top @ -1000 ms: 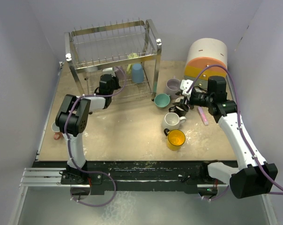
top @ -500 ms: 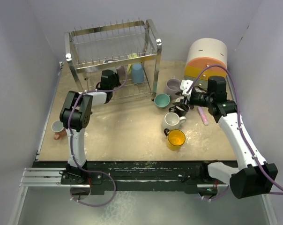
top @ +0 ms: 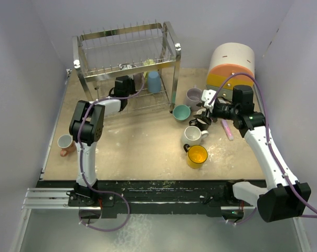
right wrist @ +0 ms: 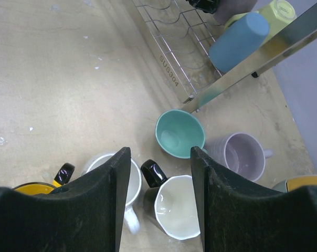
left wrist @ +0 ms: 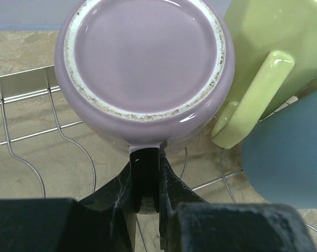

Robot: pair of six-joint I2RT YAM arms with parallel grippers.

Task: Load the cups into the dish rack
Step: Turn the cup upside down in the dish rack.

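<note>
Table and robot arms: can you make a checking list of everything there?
Surface: tan table, white specks.
Job's things: lilac mug in dish rack beside green mug, blue mug; teal mug, yellow mug, white mug, black-handled mug, second lilac mug loose; pale mug at left edge.
Clutter: round drawer unit, pink bar.
Grippers: left gripper shut on lilac mug's handle; right gripper open above loose mugs.
Cables: purple cables along both arms.
Surroundings: plain walls.

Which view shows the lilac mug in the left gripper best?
Left wrist: the lilac mug fills it, base toward camera, handle clamped by the left gripper. Top external shows only a sliver behind the dish rack tubes; right wrist barely catches it at its top edge.
</note>
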